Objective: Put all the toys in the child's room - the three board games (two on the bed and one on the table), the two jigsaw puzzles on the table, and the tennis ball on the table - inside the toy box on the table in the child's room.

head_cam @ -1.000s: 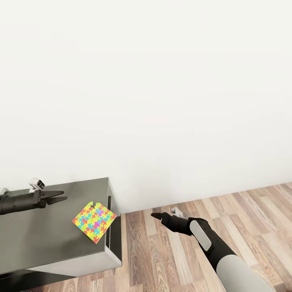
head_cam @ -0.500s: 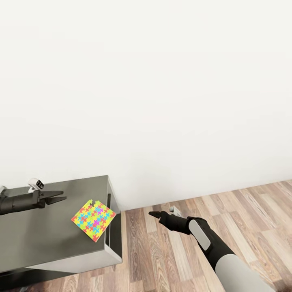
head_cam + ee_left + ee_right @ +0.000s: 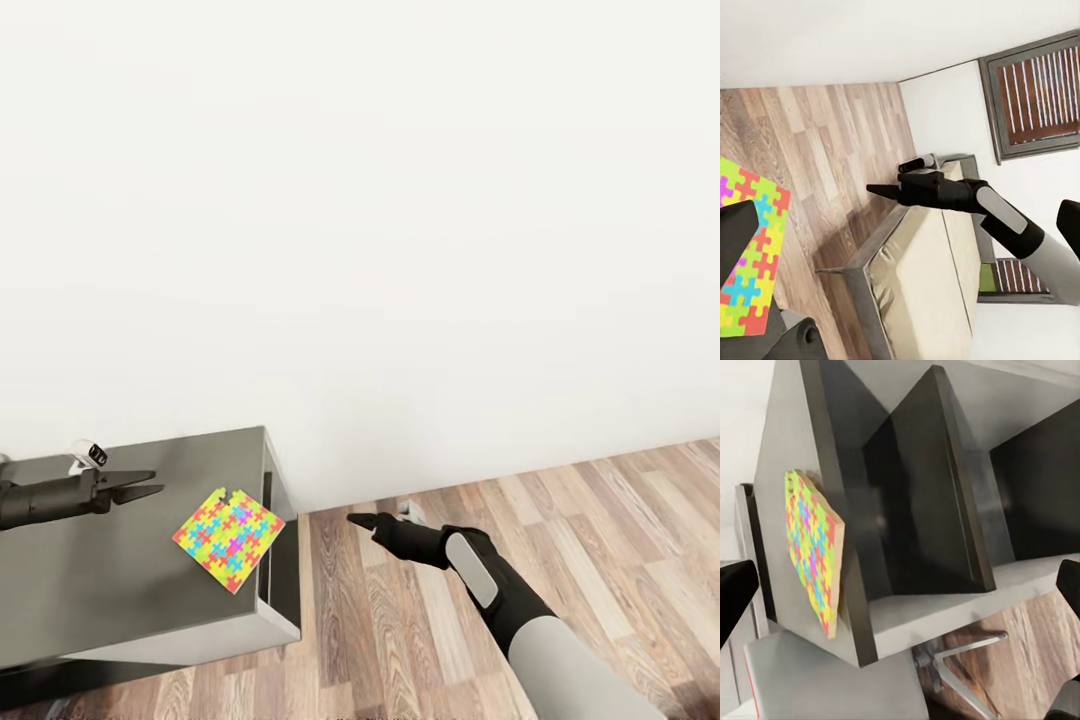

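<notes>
So, quick rundown of where things stand:

Step in hand: looks like the approach to a jigsaw puzzle [image 3: 229, 539], nothing picked up yet as far as I can tell.

Puzzle spot: lies flat on the dark-grey top of the desk [image 3: 90, 580], right at the corner by the desk's end, one tip just about at the edge.

Left end effector [image 3: 142, 485]: hovers over the desk top, near the puzzle but apart from it, fingers wide open, nothing between them. In the left wrist view the puzzle [image 3: 750, 255] sits close under its dark fingers.

Right end effector [image 3: 362, 520]: out over the wood floor [image 3: 600, 530] past the desk's end, pointing toward the desk. Can't tell from the head view if it's open or closed; in its own wrist view the finger tips sit far apart at the sides, so probably wide, and empty.

Next move, my guess: left arm slides over to the puzzle and gets a finger under that overhanging tip, since a thin flat board is hard to pinch from above.

Edges: puzzle could get nudged off the corner if pushed.

Open room: plenty of bare floor on the right, white wall [image 3: 400, 200] close behind the desk.

Other bits: a bed [image 3: 922, 285] shows in the left wrist view.
</notes>
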Controlling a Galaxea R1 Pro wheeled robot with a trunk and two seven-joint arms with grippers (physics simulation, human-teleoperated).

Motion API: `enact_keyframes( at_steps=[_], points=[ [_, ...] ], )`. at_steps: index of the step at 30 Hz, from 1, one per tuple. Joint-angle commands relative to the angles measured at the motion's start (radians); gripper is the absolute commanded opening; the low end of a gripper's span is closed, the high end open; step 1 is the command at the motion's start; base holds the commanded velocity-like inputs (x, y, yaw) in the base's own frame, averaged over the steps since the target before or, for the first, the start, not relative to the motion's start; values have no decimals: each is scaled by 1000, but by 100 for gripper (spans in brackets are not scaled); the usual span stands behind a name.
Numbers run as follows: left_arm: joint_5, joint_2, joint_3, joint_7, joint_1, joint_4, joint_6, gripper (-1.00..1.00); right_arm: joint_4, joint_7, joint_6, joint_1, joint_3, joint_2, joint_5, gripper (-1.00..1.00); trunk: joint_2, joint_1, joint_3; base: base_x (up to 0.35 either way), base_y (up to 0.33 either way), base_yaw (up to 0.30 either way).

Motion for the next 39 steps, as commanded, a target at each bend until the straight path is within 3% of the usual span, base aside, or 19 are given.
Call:
enact_keyframes(
  at_steps=[1,12,39],
  points=[
    [4,1,-6,-4,-1,1,11,100,0,1,4,-1,0,2,-1,100,-2,0,-3,0,0,0],
    [5,2,-6,-4,-1,1,9,100,0,1,4,-2,1,3,2,100,-2,0,-18,36,40,0],
    [6,3,-5,-4,1,4,4,100,0,0,-1,-2,6,8,5,100,-2,0,-20,11,110,0]
  ],
)
